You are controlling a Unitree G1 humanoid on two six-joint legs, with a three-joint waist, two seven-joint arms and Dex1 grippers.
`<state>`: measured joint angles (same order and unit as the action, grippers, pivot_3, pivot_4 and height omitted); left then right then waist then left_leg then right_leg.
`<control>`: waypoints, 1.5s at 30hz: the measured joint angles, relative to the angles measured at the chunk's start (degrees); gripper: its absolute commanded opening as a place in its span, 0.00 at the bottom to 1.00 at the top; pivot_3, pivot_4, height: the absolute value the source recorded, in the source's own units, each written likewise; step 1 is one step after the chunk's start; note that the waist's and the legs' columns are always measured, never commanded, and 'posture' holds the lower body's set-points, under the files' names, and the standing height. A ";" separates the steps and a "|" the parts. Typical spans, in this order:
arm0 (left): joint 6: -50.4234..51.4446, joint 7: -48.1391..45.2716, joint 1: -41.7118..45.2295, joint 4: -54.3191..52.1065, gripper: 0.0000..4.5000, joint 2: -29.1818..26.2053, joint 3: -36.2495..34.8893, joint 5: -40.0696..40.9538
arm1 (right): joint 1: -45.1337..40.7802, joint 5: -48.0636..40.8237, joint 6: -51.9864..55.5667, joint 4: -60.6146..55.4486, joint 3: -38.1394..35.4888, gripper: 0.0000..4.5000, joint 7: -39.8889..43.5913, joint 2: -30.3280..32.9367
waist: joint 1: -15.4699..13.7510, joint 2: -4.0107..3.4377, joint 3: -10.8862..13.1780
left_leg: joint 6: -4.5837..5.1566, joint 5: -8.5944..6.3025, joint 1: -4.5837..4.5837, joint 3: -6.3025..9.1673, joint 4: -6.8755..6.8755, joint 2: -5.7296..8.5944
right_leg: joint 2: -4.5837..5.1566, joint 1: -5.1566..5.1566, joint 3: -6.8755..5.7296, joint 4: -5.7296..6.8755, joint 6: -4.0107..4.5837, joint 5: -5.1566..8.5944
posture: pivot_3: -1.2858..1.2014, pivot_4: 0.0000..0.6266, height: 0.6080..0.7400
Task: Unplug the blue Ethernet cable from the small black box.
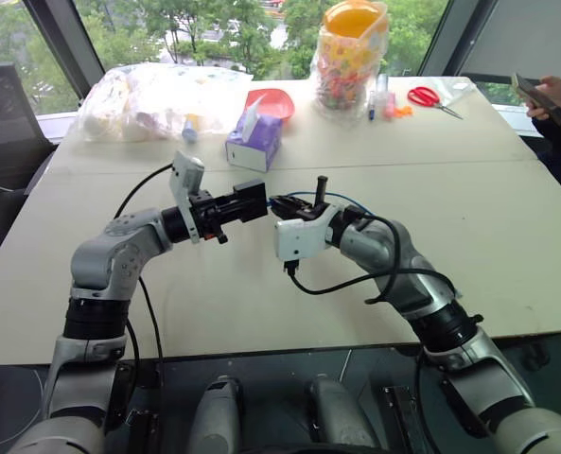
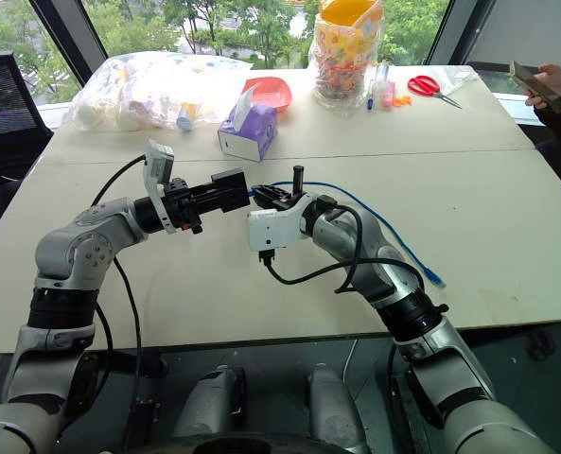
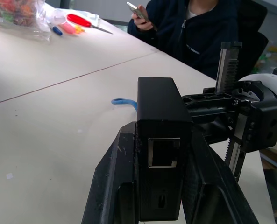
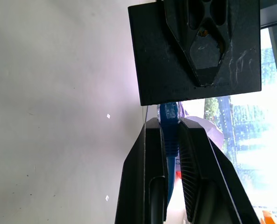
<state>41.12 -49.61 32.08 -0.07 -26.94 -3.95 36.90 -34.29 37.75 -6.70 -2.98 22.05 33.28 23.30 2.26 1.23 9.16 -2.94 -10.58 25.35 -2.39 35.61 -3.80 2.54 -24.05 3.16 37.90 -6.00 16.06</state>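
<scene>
My left gripper (image 1: 248, 202) is shut on the small black box (image 1: 253, 200), holding it level above the middle of the table. In the left wrist view the box (image 3: 158, 105) stands between my fingers (image 3: 120, 182) with an empty port facing the camera. My right gripper (image 1: 282, 203) faces it from the right and is shut on the blue Ethernet cable (image 4: 169, 140) just behind its plug. The plug end meets the box's edge (image 4: 152, 60). The rest of the cable (image 2: 386, 227) trails right across the table to a loose end (image 2: 434, 279).
A purple tissue box (image 1: 254, 140), a red bowl (image 1: 274, 99), a clear plastic bag (image 1: 152, 99) and a bag of sweets (image 1: 351, 52) stand at the back. Pens (image 1: 380, 95) and red scissors (image 1: 433, 97) lie back right. A person with a phone (image 1: 543, 96) sits at the right.
</scene>
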 measured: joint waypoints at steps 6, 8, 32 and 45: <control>0.78 -0.70 -0.75 -0.18 0.12 -1.87 -0.01 0.06 | -1.12 -3.03 0.43 1.38 -0.55 0.39 1.36 0.40 | 0.03 0.03 0.02 | 0.00 0.00 0.00 0.00 0.00 0.00 | 0.00 0.00 0.00 0.00 0.00 0.00 | 0.52 0.24 0.96; 0.82 -2.26 -1.33 -0.14 0.12 -2.94 0.05 0.04 | -1.22 -7.26 2.79 1.46 -1.91 0.62 4.72 0.36 | 0.04 0.04 0.03 | 0.00 0.00 0.00 0.00 0.00 0.00 | 0.00 0.00 0.00 0.00 0.00 0.00 | 0.52 0.24 0.96; 2.37 -21.22 1.73 -0.87 0.12 -11.22 0.40 5.11 | -13.07 -67.82 64.81 3.00 -13.80 0.94 32.35 0.31 | 0.00 0.11 0.22 | 0.04 -0.02 0.11 0.05 0.00 -0.02 | 0.01 -0.11 -0.07 0.06 0.08 0.06 | 0.52 0.24 0.96; 2.37 -20.95 1.87 -1.66 0.12 -11.05 0.45 5.14 | -13.44 -70.78 67.13 2.61 -13.24 0.46 29.53 0.21 | 0.03 0.12 0.24 | 0.04 -0.02 0.11 0.05 0.00 -0.03 | 0.01 -0.12 -0.07 0.06 0.08 0.06 | 0.52 0.24 0.96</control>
<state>43.49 -70.56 33.95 -1.73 -37.99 -3.50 42.04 -47.73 -33.02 60.43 -0.38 8.81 62.81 23.51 2.28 1.35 9.41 -2.90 -10.60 25.46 -2.34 35.61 -3.83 2.55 -24.17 3.09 37.96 -5.93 16.13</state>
